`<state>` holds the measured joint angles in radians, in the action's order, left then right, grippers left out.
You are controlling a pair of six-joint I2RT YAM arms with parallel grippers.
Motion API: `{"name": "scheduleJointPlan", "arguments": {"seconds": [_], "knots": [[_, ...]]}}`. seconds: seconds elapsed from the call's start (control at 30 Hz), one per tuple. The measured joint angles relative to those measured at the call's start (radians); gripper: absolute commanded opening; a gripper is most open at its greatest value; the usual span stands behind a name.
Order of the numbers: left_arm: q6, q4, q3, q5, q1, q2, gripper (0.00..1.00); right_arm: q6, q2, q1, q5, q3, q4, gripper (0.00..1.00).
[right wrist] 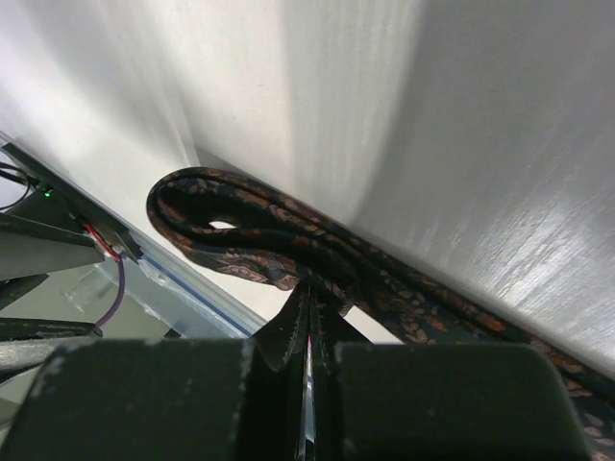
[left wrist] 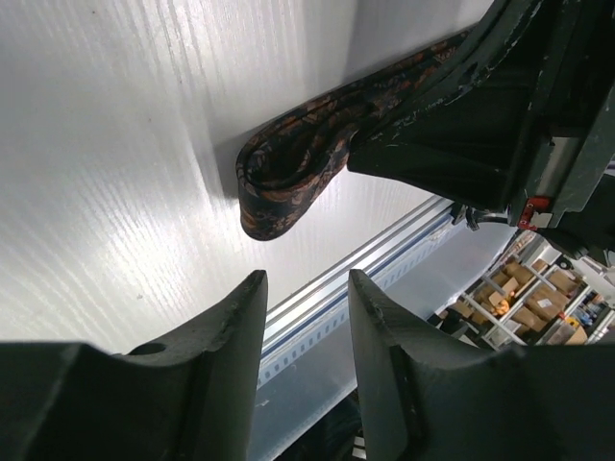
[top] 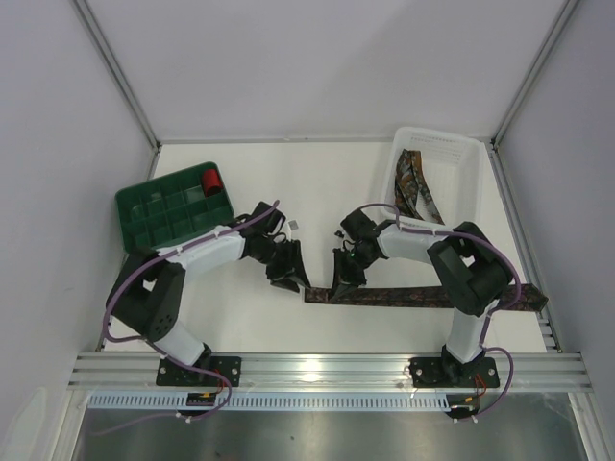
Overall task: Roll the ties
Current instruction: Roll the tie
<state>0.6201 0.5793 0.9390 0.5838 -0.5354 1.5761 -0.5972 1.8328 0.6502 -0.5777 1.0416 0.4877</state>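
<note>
At left centre, a green plastic compartment tray (top: 130, 206) holds a small red roll (top: 211, 180). Right of it, the left gripper (top: 288, 274) hovers, jaws apart and empty, just beside the looped end of a long dark brown-orange patterned necktie (top: 413, 298) lying along the lower middle. The right gripper (top: 343, 281) is clamped on that loop. Upper right, a white plastic basket (top: 473, 192) holds more patterned ties (top: 415, 187).

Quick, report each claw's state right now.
Left claw: open, holding nothing, near the folded end of the tie.
Right claw: closed, pinching the tie at its fold.
</note>
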Motion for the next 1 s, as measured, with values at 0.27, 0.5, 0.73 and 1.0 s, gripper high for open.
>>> {"name": "scheduleJointPlan", "arguments": {"seconds": [0.27, 0.5, 0.73, 1.0], "knots": [[0.001, -0.078, -0.024, 0.052, 0.000, 0.079, 0.45, 0.015, 0.014, -0.011, 0.000, -0.001, -0.003, 0.02], [0.001, -0.129, -0.025, 0.059, 0.000, 0.126, 0.46, 0.026, 0.019, -0.022, -0.011, -0.002, -0.008, 0.02], [0.005, -0.152, -0.027, 0.055, 0.000, 0.162, 0.48, 0.032, 0.024, -0.027, -0.023, -0.002, -0.010, 0.02], [0.012, -0.184, -0.027, 0.051, -0.003, 0.199, 0.46, 0.034, 0.030, -0.032, -0.033, -0.002, -0.011, 0.01]]}}
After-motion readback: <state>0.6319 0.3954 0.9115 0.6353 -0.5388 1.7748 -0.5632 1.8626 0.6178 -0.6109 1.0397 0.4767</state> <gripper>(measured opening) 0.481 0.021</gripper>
